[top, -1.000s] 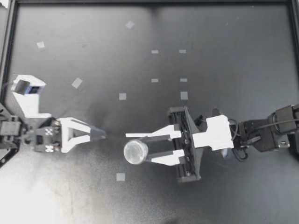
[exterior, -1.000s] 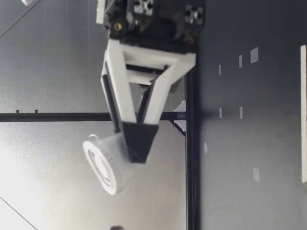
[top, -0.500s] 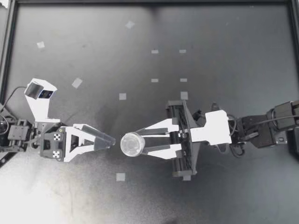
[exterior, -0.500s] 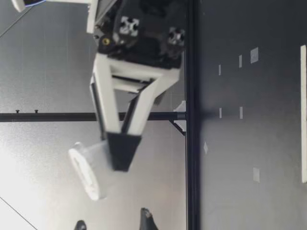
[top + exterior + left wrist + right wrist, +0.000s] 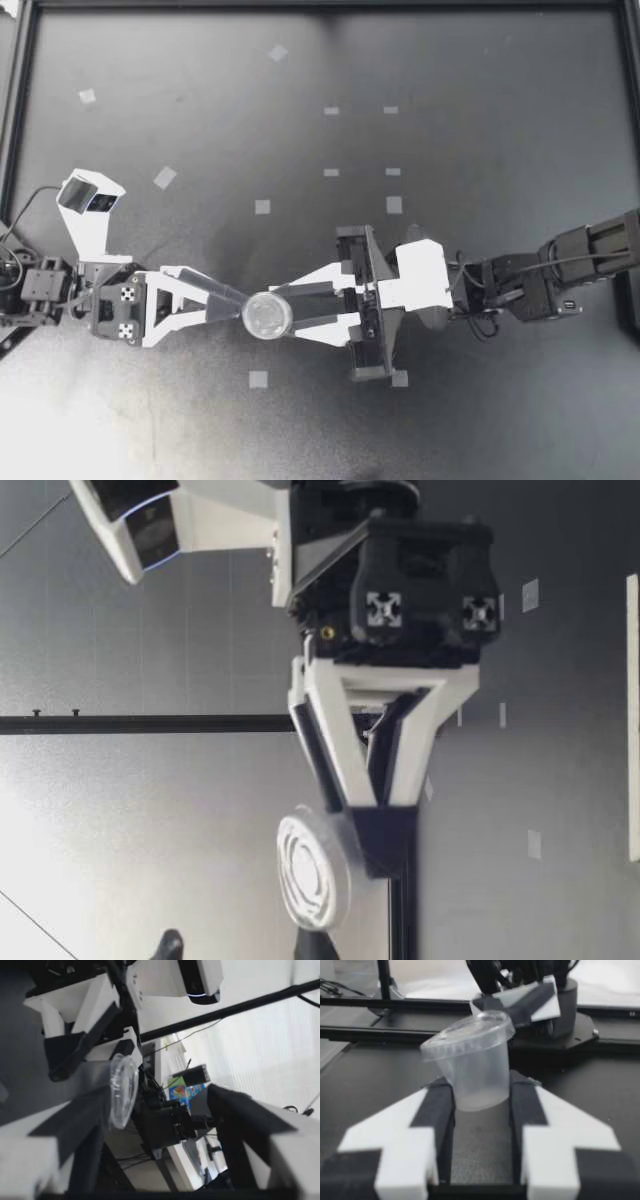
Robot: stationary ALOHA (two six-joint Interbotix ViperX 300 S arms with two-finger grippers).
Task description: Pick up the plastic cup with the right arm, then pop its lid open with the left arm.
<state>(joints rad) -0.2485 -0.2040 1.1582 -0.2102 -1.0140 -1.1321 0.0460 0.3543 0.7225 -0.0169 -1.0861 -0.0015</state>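
Right end effector [image 5: 280,314] grips clear lidded cup [image 5: 265,317] btwn fingertips, off the desk [image 5: 450,120]. Left end effector [image 5: 243,308] open, cup's lid end at the tip of one finger; square X-markers on its body.

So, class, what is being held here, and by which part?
My right gripper holds the clear lidded cup by its side walls, below the lid rim; my left gripper, open beside the lid, holds nothing.
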